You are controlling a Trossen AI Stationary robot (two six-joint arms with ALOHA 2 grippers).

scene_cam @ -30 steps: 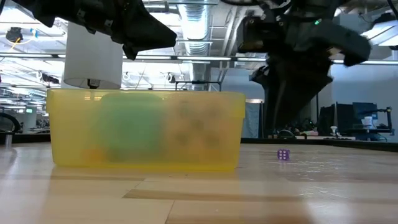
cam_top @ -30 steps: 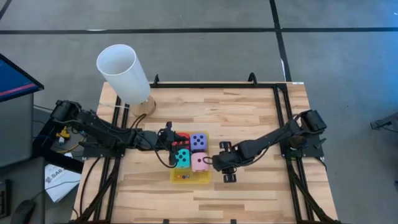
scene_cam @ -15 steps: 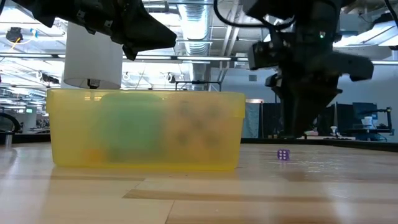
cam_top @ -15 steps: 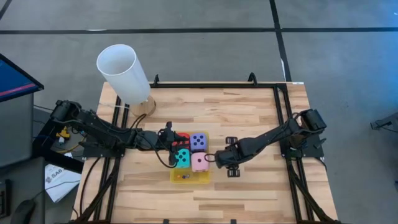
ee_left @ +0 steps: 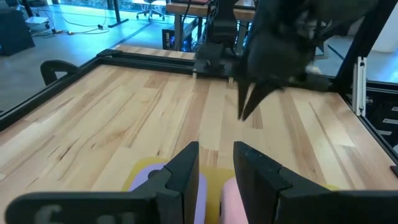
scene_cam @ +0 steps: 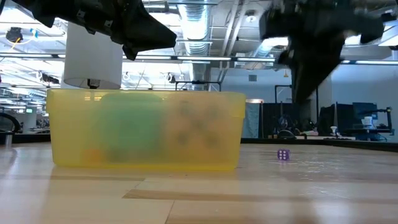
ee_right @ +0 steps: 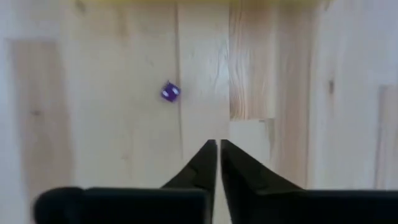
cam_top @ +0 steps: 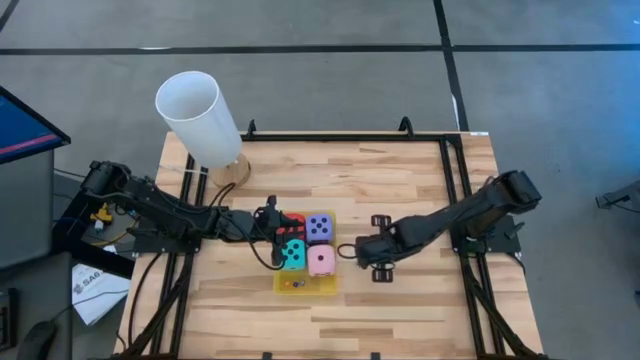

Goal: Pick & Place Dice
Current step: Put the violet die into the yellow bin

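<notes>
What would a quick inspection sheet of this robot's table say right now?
Surface: pale wooden plank table in a black frame.
Job's things: red die, purple die, cyan die and pink die sit in the deep yellow bin, with tiny dice at its near edge; one tiny purple die lies loose on the wood.
Clutter: tall white cylinder at a back corner.
Grippers: left gripper hovers over the bin, fingers slightly apart, holding nothing; right gripper shut and empty, over bare wood near the tiny die.
Cables: dark cables along the left arm.
Surroundings: grey floor, a screen, papers.
</notes>
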